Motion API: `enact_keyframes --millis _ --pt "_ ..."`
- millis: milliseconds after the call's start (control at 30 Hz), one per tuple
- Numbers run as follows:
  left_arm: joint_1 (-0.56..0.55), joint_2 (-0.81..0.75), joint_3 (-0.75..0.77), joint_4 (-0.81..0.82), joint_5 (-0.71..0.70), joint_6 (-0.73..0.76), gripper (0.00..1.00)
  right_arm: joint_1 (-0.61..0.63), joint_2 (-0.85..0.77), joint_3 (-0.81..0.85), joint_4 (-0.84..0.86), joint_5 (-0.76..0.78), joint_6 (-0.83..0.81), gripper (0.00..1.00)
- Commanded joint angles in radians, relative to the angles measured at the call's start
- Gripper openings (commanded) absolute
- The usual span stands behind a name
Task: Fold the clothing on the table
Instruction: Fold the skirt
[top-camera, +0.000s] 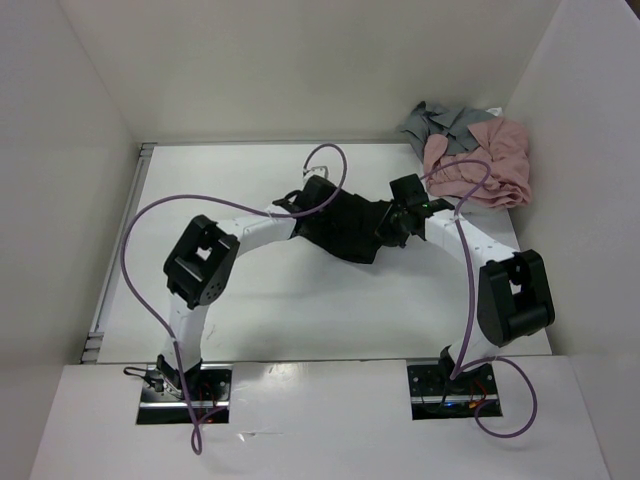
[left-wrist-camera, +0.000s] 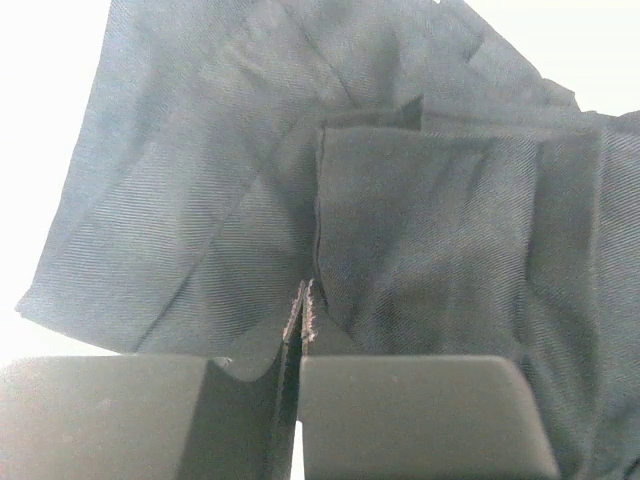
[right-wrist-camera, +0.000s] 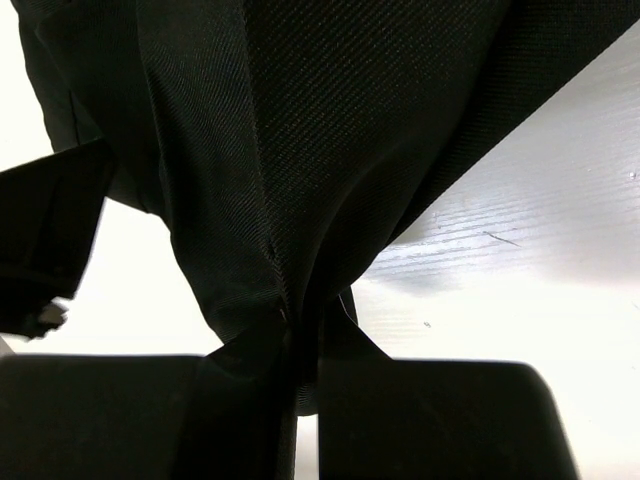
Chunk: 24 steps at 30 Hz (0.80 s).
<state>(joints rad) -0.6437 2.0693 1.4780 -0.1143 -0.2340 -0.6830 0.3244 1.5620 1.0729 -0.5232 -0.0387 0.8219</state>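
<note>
- Left end effector (left-wrist-camera: 300, 350), nearest the left wrist lens: jaws closed tight, with a thin edge of the black pleated soft-fabric garment (left-wrist-camera: 420, 230) nipped between them.
- Right end effector (right-wrist-camera: 300, 370): jaws all but together, with a gathered bunch of the same garment drawn into them and fanning out taut.
- Garment location: on the large flat white counter (top-camera: 260, 310), slightly far of centre, spanning between the two end effectors. How much of it is lifted cannot be told.
- Crumpled pink garment (top-camera: 480, 165) and grey garment (top-camera: 440, 122): far right corner, apart from the work.
- Step in hand, as judged: both ends gripped, ready to lift and carry over for a fold.
- Recommendation: raise both ends level and together, keep the cloth lightly taut, and lay the held edge squarely on the opposite edge. The left grip looks shallow, so avoid jerks.
</note>
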Motion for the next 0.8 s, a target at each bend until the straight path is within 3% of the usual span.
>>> enact_keyframes --millis 0,300,533,767 --pt "0.004 -0.095 0.044 -0.021 -0.058 0.023 0.00 0.008 -0.028 -0.004 0.009 0.000 -0.010 0.00" --pt "0.004 -0.100 -0.004 0.087 0.146 -0.012 0.00 0.008 -0.028 -0.004 0.009 0.000 -0.010 0.00" --pt "0.004 0.021 -0.048 0.160 0.217 -0.050 0.00 0.008 -0.060 -0.004 0.009 0.000 -0.010 0.00" --pt "-0.014 0.064 -0.076 0.183 0.229 -0.069 0.00 0.008 -0.069 0.099 -0.034 -0.018 -0.038 0.00"
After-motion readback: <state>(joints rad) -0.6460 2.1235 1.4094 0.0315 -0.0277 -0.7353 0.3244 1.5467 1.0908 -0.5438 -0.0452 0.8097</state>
